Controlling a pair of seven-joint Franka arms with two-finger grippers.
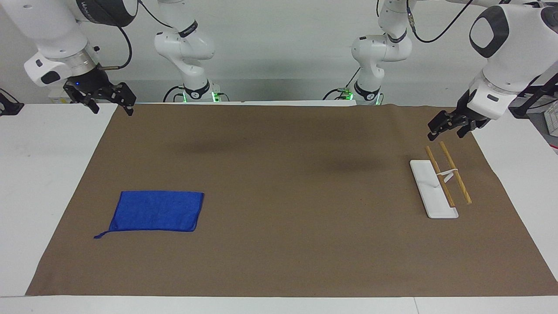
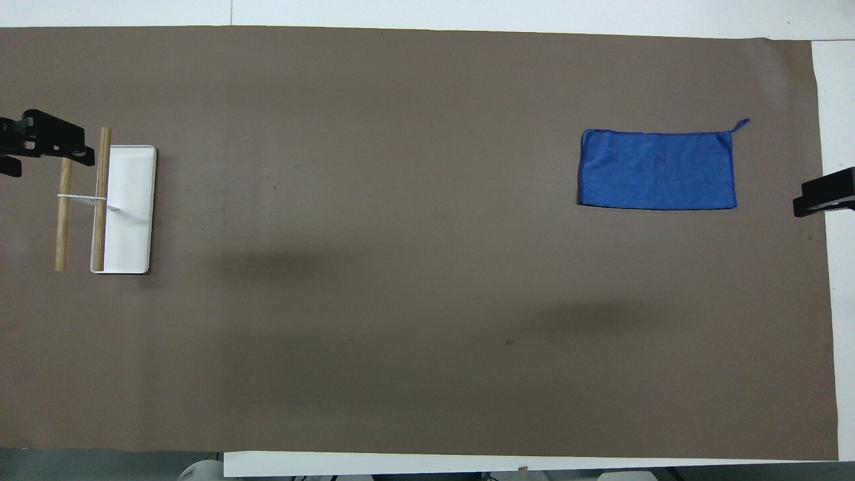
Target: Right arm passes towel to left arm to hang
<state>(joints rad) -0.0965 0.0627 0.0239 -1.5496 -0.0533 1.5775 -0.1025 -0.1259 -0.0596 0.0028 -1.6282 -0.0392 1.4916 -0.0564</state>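
The blue towel [image 1: 154, 211] lies flat on the brown mat toward the right arm's end of the table, with a hanging loop at one corner. It also shows in the overhead view [image 2: 658, 169]. My right gripper [image 1: 112, 109] is open and empty, raised over the mat's edge at that end, apart from the towel; only its tip shows from overhead [image 2: 825, 194]. My left gripper [image 1: 445, 134] is open and empty, raised over the mat by the rack. It also shows from overhead [image 2: 47, 164].
A hanging rack stands toward the left arm's end: a white base [image 1: 425, 183] carrying two parallel wooden rods [image 1: 455, 172] on a white bracket, seen from overhead too [image 2: 127, 227]. The brown mat [image 1: 279, 174] covers most of the white table.
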